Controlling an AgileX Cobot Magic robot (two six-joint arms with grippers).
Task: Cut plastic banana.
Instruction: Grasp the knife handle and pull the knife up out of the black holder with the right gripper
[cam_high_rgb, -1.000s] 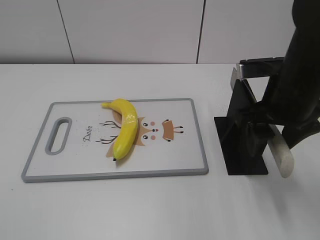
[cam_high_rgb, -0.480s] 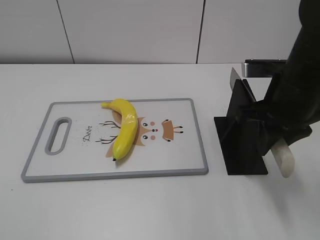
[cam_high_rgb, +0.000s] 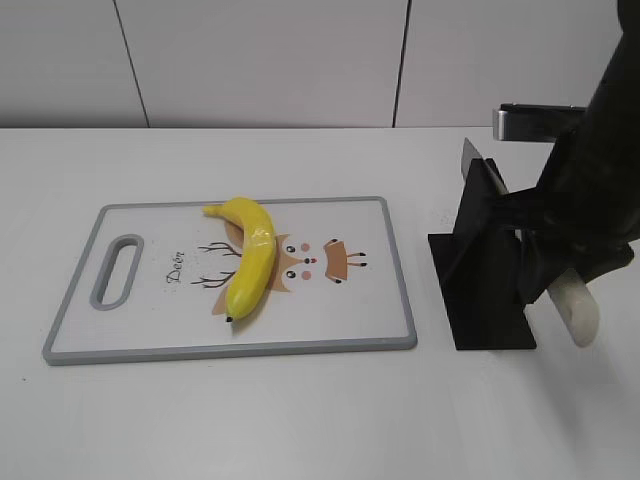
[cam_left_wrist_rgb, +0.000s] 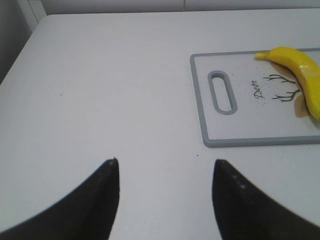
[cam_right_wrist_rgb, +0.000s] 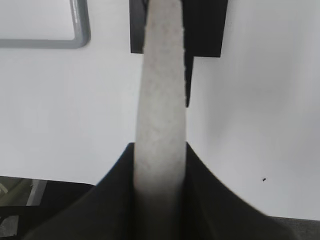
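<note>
The plastic banana (cam_high_rgb: 250, 262) lies on a white, grey-rimmed cutting board (cam_high_rgb: 230, 348), dark tip toward the front. It also shows in the left wrist view (cam_left_wrist_rgb: 300, 65), at the right edge. My right gripper (cam_high_rgb: 560, 272) is shut on the pale handle of a knife (cam_high_rgb: 574, 308). The knife sits in a black stand (cam_high_rgb: 485, 290) to the right of the board. In the right wrist view the handle (cam_right_wrist_rgb: 160, 90) runs up between the jaws (cam_right_wrist_rgb: 159, 146) into the stand (cam_right_wrist_rgb: 205, 30). My left gripper (cam_left_wrist_rgb: 165, 162) is open and empty over the table, left of the board (cam_left_wrist_rgb: 200, 100).
A grey blade edge (cam_high_rgb: 468, 152) sticks out behind the top of the stand. The board's handle slot (cam_high_rgb: 117, 270) is at its left end. A white wall runs along the back of the white table.
My right arm has shifted a little to the right, and the knife handle's end has moved right and slightly up with it. The banana and board have not moved.
</note>
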